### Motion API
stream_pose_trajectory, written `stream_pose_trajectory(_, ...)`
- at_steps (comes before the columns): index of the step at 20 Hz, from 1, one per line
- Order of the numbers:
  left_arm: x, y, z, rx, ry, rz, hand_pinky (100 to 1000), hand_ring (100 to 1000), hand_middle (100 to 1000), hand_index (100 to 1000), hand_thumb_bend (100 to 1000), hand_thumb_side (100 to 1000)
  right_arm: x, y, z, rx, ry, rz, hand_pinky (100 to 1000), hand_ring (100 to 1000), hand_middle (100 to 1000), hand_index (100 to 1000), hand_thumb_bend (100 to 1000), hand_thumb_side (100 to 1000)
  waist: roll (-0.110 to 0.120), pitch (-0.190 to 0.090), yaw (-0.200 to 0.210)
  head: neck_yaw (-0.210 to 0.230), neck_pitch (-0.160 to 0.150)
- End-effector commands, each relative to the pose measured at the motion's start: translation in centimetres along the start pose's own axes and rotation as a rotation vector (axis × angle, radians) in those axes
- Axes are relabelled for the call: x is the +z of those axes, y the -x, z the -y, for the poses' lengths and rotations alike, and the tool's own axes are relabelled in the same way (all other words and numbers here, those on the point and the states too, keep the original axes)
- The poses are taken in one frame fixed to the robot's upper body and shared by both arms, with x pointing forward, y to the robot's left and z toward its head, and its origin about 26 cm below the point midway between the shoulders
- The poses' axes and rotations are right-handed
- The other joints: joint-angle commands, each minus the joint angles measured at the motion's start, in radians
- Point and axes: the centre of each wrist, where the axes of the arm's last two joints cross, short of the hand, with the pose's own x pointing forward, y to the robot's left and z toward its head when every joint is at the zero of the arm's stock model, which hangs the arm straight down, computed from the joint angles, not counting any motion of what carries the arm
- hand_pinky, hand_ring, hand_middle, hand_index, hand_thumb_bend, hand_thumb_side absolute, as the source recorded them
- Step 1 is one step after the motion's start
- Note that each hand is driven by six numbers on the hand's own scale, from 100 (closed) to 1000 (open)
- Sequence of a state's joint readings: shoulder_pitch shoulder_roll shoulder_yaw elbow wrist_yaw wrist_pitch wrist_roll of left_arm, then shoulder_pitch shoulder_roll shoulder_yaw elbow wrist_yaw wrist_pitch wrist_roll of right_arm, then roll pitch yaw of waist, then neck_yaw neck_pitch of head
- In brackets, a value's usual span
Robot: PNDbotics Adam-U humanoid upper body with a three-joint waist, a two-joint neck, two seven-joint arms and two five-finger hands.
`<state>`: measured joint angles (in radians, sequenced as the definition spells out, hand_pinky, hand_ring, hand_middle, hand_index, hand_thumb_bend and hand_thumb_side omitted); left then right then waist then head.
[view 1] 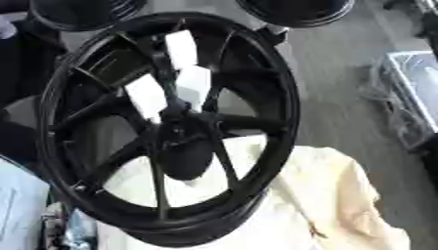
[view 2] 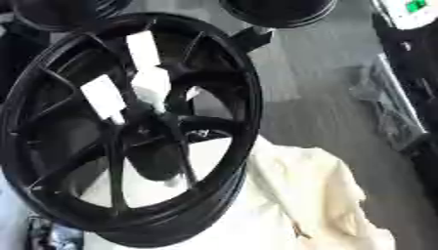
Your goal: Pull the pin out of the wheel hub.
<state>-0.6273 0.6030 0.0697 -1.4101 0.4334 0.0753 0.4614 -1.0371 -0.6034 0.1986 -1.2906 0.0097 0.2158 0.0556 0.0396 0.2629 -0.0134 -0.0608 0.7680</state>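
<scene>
A large black spoked wheel [view 1: 256, 73] fills most of both views, tilted, with its lower rim on a cream cloth [view 1: 342, 195]. Its hub [view 1: 181, 128] lies near the middle, where the spokes meet. A dark rounded lump [view 1: 185, 158] sits just below the hub; I cannot tell what it is. No pin can be made out against the black hub. Three white patches [view 1: 195, 82] show on or between the spokes above the hub. Neither of my hands can be made out in either view.
Two more black round rims [view 1: 295, 12] stand beyond the wheel at the top. Grey floor [view 1: 342, 73] lies to the right, with a pale box and clear wrapping [view 1: 410, 88] at the right edge. Dark shapes [view 1: 17, 88] crowd the left edge.
</scene>
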Motion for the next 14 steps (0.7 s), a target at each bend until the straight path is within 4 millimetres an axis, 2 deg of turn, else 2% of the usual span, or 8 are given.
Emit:
stream_pose_trajectory(1,-0.6,-2.1,-1.1,-0.013,-0.024,0.061,789,799,823,857,409,808,0.2,-1.5,1.5,0.025,0.021,0.038,850,774,746,880,238,472,0.001,-0.01,0.001,0.019,0.002)
stream_pose_trajectory(7,-0.2,-2.2,-1.4,-0.009,-0.04,0.065,789,798,822,857,409,808,0.3,-2.1,1.6,0.036,0.015,0.046,850,774,745,880,234,476,0.0,0.003,0.006,0.041,0.002)
stream_pose_trajectory(12,0.2,-2.2,-1.4,-0.017,-0.037,0.064,788,797,821,854,402,803,-0.2,-2.8,1.1,0.062,-0.013,0.064,852,780,751,886,212,520,-0.004,0.001,0.009,0.034,0.002)
stream_pose_trajectory(14,0.6,-2.1,-1.5,-0.024,-0.035,0.063,788,796,820,852,398,799,-0.6,-3.2,0.8,0.076,-0.03,0.069,855,786,755,890,223,509,-0.005,0.001,0.008,0.03,0.002)
